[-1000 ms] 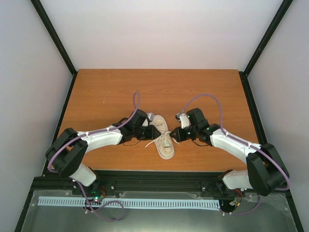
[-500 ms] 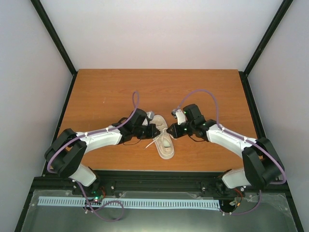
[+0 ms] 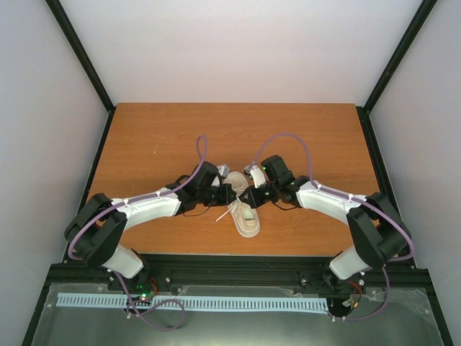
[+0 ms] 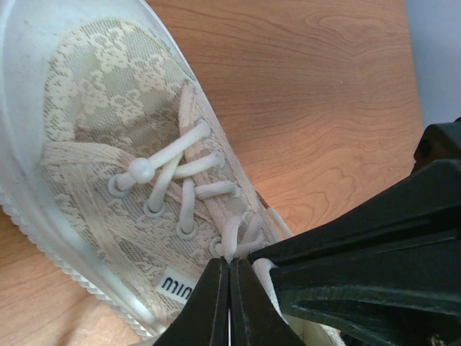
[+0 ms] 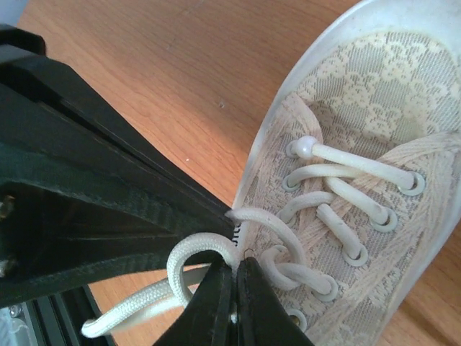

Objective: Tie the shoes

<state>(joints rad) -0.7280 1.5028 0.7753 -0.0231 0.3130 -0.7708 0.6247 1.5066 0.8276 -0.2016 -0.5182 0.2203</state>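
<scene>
One cream lace-patterned shoe (image 3: 246, 218) lies on the wooden table (image 3: 158, 137) between the two arms, toe pointing away from the bases. My left gripper (image 3: 235, 194) meets it from the left and my right gripper (image 3: 253, 195) from the right, tips almost touching over the laces. In the left wrist view the left gripper (image 4: 230, 263) is shut on a short bend of white lace (image 4: 235, 234) by the top eyelets of the shoe (image 4: 101, 137). In the right wrist view the right gripper (image 5: 236, 265) is shut on a lace loop (image 5: 189, 252) beside the shoe (image 5: 374, 122).
White walls with black corner posts (image 3: 79, 54) enclose the table on three sides. A black rail (image 3: 230, 270) runs along the near edge, with a pale slotted strip (image 3: 194, 303) below it. A loose lace end (image 3: 221, 215) trails left of the shoe.
The left gripper has closed on the lace. The right arm has swung left, bringing its shut gripper and lace across to the shoe's top beside the left gripper.
</scene>
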